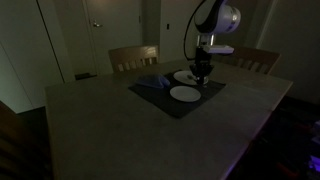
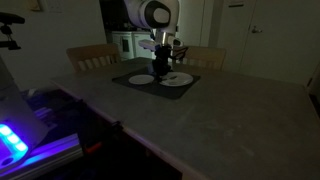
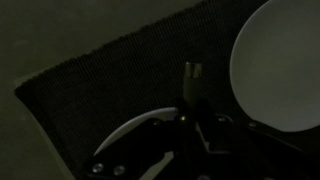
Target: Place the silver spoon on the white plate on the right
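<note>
Two white plates lie on a dark mat (image 1: 160, 100). In an exterior view they are the near plate (image 1: 185, 94) and the far plate (image 1: 184, 76); in an exterior view they lie side by side (image 2: 141, 79) (image 2: 177, 80). My gripper (image 1: 202, 72) (image 2: 160, 68) hangs low over the mat between them. In the wrist view, the fingers (image 3: 191, 105) are close together around a slim silver spoon (image 3: 190, 75), which sticks out past the fingertips over the mat. One white plate (image 3: 280, 65) is at the upper right, and another plate's rim (image 3: 130, 133) curves under the gripper.
The mat lies at the far side of a large grey table (image 1: 120, 130) (image 2: 220, 120). Wooden chairs (image 1: 133, 57) (image 1: 255, 60) stand behind the table. A lit device (image 2: 12, 140) sits at the near left edge. The room is very dim.
</note>
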Action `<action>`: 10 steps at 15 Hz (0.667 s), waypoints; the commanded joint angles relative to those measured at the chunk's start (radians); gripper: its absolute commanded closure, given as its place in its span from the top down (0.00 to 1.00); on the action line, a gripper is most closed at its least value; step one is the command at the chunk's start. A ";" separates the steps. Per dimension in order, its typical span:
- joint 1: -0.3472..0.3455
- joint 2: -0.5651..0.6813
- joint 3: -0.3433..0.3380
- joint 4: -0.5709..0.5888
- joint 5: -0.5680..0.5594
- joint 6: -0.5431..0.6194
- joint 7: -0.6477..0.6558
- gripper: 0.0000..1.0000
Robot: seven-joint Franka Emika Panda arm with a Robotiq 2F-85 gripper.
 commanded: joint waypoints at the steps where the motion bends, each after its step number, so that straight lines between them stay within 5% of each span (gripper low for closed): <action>1: -0.001 0.010 0.011 0.002 -0.008 0.002 -0.003 0.23; 2: 0.000 0.003 0.010 -0.005 -0.010 0.003 -0.002 0.43; 10: 0.026 -0.155 -0.001 -0.082 -0.036 -0.030 0.053 0.98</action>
